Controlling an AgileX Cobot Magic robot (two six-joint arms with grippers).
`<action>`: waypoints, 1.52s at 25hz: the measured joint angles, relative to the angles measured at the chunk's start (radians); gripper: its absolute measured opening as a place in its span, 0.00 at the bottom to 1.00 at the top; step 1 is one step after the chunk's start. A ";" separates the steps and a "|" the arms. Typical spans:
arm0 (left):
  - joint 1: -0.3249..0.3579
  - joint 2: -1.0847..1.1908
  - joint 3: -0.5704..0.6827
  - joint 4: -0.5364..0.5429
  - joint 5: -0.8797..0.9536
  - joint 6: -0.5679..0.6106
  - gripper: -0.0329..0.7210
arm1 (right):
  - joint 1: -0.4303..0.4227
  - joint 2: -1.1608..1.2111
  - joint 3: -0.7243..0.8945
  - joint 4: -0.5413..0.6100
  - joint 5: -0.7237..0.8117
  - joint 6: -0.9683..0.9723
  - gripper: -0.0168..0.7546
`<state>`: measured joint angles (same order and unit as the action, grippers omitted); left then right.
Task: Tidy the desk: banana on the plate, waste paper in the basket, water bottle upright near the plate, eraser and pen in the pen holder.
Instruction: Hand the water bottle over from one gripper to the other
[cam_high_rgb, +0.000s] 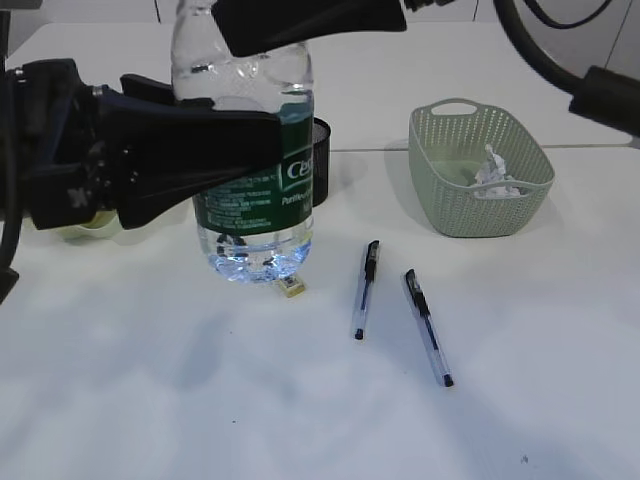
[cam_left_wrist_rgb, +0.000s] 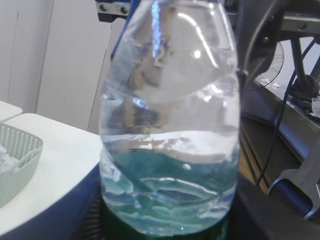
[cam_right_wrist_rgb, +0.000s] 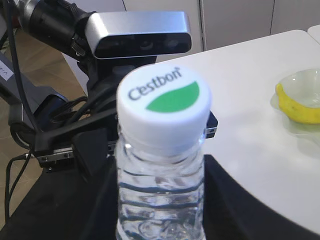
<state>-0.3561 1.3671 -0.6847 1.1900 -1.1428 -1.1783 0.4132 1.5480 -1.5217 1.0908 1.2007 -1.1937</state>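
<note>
Two black robot arms meet at one clear plastic water bottle with a green label (cam_high_rgb: 250, 225).

The left gripper (cam_high_rgb: 262, 140) reaches in level from the left, its near finger (cam_high_rgb: 215, 150) lying across the label at mid-height, with the bulky black wrist (cam_high_rgb: 50, 150) behind it. The right gripper (cam_high_rgb: 300, 25) comes down at the bottle's shoulder, the right arm (cam_high_rgb: 600, 95) arching in from the upper right (whether either pair of jaws actually presses the bottle cannot be made out).
</note>
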 joint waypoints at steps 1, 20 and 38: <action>0.000 0.000 0.000 0.000 0.002 0.005 0.57 | 0.000 0.000 0.000 -0.004 0.000 0.000 0.47; -0.002 0.004 0.000 0.017 0.082 0.076 0.55 | 0.006 0.000 0.000 -0.128 -0.027 0.070 0.58; 0.015 0.006 0.000 -0.054 0.188 0.122 0.55 | 0.006 -0.028 -0.002 -0.373 -0.010 0.221 0.67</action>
<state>-0.3409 1.3731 -0.6847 1.1357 -0.9545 -1.0563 0.4194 1.5203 -1.5236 0.7181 1.1905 -0.9728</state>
